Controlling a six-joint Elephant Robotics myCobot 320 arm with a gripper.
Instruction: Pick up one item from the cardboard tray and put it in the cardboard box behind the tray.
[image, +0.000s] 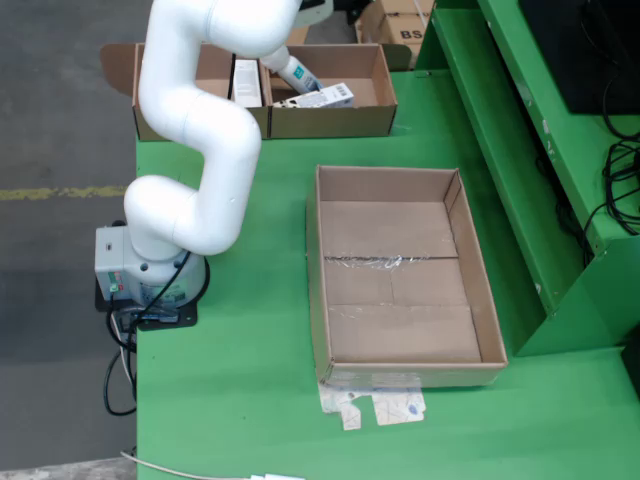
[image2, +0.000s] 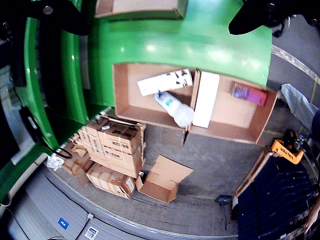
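Note:
The big cardboard tray (image: 316, 280) lies in the middle of the green table and holds no items. Behind it stands a two-compartment cardboard box (image: 330, 125). In the wrist view the box (image2: 120, 90) holds a white printed carton (image2: 165, 81), a white bottle (image2: 175, 107), a long white carton (image2: 205, 98) and a pink packet (image2: 248, 93). The printed carton (image: 322, 97), the bottle (image: 297, 73) and the long carton (image: 246, 82) also show from above. My gripper (image2: 160, 25) hangs high above the box, its dark fingers (image2: 260, 17) spread wide with nothing between them. From above it is mostly out of frame.
The white arm (image: 190, 120) rises from its base (image: 145, 270) at the table's left edge and covers part of the box. A raised green rail (image: 520, 150) runs along the right. Stacked cartons (image2: 112, 150) stand on the floor beyond the box. Torn tape scraps (image: 375, 405) lie in front of the tray.

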